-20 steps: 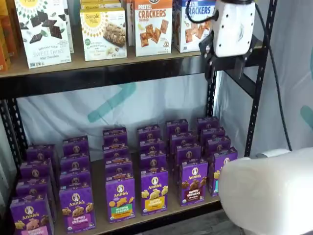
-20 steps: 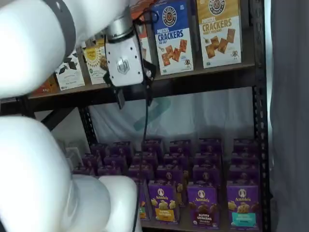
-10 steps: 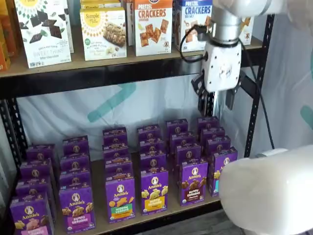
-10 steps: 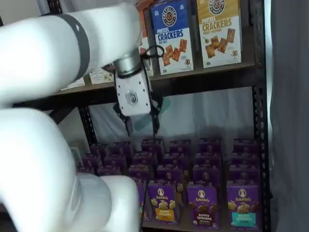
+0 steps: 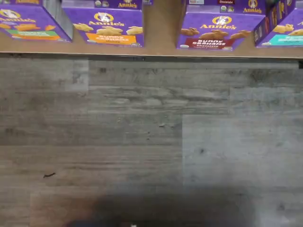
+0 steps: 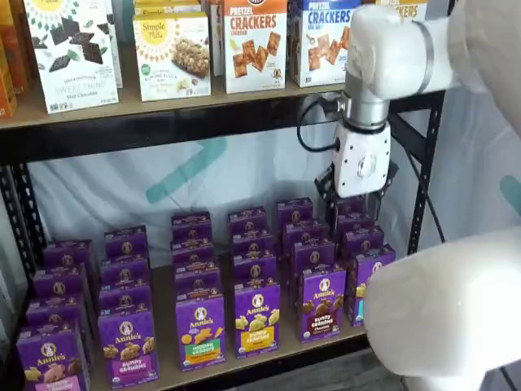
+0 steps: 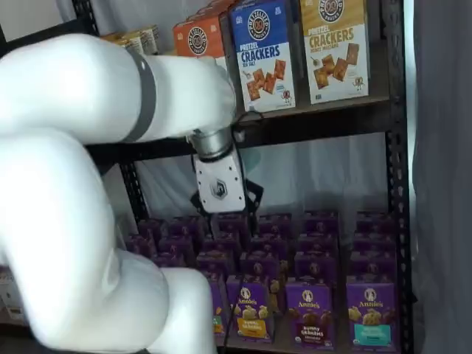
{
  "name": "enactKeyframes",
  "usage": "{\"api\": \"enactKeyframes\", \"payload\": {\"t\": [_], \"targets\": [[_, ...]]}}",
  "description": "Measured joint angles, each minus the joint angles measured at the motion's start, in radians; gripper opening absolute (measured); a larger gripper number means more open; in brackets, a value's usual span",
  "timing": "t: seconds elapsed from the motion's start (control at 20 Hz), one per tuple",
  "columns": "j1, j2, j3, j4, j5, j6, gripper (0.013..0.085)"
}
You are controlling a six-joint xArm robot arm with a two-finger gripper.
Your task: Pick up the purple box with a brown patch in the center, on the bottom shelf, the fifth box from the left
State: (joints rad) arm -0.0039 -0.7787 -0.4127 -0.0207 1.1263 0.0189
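"Annie's", "bunny grahams" and "Chocolate" are read on the purple box [image 6: 321, 303] at the front edge of the bottom shelf [image 6: 269, 355]; the same words are printed on its face in the wrist view [image 5: 215, 29]. "Annie's" is also printed on the yellow-band purple carton [image 6: 257, 318] beside it and on the green-band purple carton [image 6: 200, 331]. On the upper shelf, "PRETZEL CRACKERS" is lettered on an orange box [image 6: 255, 45], "CRACKERS" on a blue box [image 6: 323, 42], "Simple Mills" on a white box [image 6: 172, 55], and "SWEET THINS" on another white box [image 6: 72, 54]. "PRETZEL CRACKERS" is likewise read on a tan box [image 7: 333, 49].
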Motion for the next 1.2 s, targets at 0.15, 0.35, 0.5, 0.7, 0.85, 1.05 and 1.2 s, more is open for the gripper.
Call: {"api": "enactKeyframes", "payload": {"t": [0.15,0.35,0.5,0.7,0.85,1.05,1.2], "targets": [[-0.015,0.053,0.038,0.008,-0.097,-0.017,0.0850],[-0.023,0.142,0.076,-0.007,-0.234,-0.015,0.0850],[-0.029,0.220,0.110,-0.026,-0.384,-0.004,0.0850],[-0.040,0.347,0.112,-0.037,-0.522,-0.004,0.0850],[-0.047,0.434,0.099,-0.052,-0.595,0.003,0.0850],[-0.059,0.536,0.076,-0.073,-0.660,0.012,0.0850],[-0.079,0.616,0.060,-0.139,-0.739,0.055,0.0850]]}}
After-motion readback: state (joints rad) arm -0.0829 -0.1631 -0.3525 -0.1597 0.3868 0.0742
